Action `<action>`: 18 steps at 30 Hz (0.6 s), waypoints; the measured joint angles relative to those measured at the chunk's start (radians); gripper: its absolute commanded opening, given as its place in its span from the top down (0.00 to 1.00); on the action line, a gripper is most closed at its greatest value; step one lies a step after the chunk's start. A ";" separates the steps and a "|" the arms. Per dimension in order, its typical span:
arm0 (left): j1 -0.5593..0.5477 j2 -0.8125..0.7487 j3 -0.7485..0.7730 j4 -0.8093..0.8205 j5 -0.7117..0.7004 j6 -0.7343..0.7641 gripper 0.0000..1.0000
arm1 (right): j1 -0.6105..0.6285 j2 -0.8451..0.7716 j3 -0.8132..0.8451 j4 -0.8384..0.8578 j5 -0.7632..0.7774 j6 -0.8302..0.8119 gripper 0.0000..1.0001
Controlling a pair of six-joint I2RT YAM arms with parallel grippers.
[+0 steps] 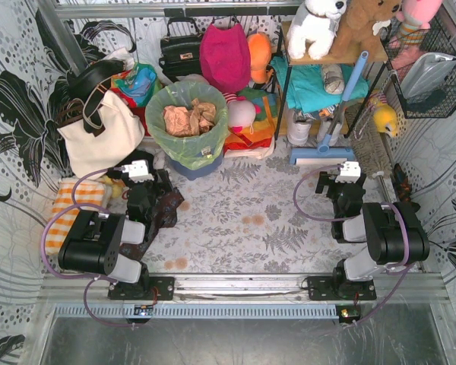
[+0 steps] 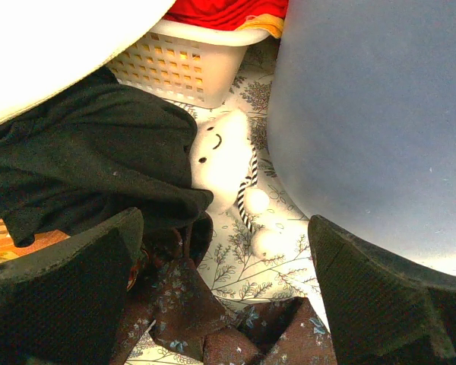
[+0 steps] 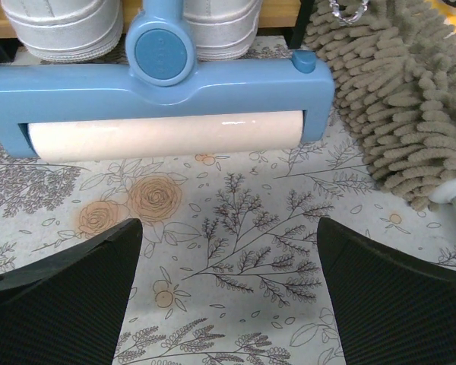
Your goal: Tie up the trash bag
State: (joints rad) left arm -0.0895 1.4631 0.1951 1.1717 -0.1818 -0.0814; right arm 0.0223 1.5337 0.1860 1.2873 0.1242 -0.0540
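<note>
Trash bag (image 1: 181, 146) visible overhead only; left wrist shows bin (image 2: 365, 114) wall.

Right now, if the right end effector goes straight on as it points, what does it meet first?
The right end effector would probably meet the blue roller head lying across its path; only floral cloth lies between. Depth is unclear.
</note>
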 measured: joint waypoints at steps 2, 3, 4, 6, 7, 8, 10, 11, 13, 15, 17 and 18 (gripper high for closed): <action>0.000 0.000 0.000 0.000 0.000 0.000 0.02 | 0.000 0.000 0.000 0.000 0.018 0.003 0.03; 0.000 0.000 0.000 0.000 0.000 0.000 0.02 | 0.000 0.000 0.000 0.000 0.031 0.006 0.03; 0.000 0.000 0.000 0.000 0.000 0.000 0.02 | 0.000 0.000 0.000 0.000 0.042 0.008 0.03; 0.001 0.000 0.000 0.000 0.000 0.000 0.02 | 0.000 0.000 0.000 0.000 0.060 0.009 0.03; 0.001 0.000 0.000 0.000 0.000 0.000 0.02 | 0.000 0.000 0.000 0.000 0.065 0.011 0.03; 0.001 0.000 0.000 0.000 0.001 0.000 0.02 | 0.000 0.000 0.000 0.000 0.070 0.011 0.03; 0.002 0.000 0.000 -0.002 0.003 -0.001 0.02 | 0.000 0.000 0.000 0.000 0.078 0.011 0.03; 0.003 0.000 0.001 -0.004 0.004 -0.001 0.02 | 0.000 0.000 0.000 0.000 0.079 0.012 0.03; 0.007 0.000 0.002 -0.007 0.007 -0.003 0.02 | 0.000 0.000 0.000 0.000 0.082 0.012 0.03; 0.007 0.000 0.002 -0.007 0.008 -0.004 0.02 | 0.000 0.000 0.000 0.000 0.082 0.012 0.03; 0.007 0.000 0.002 -0.007 0.010 -0.004 0.02 | 0.000 0.000 0.000 0.000 0.084 0.012 0.03; 0.007 0.000 0.002 -0.007 0.010 -0.004 0.02 | 0.000 0.000 0.000 0.001 0.089 0.012 0.03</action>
State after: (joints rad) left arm -0.0822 1.4631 0.1967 1.1648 -0.1719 -0.0853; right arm 0.0223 1.5337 0.1860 1.2881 0.2134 -0.0422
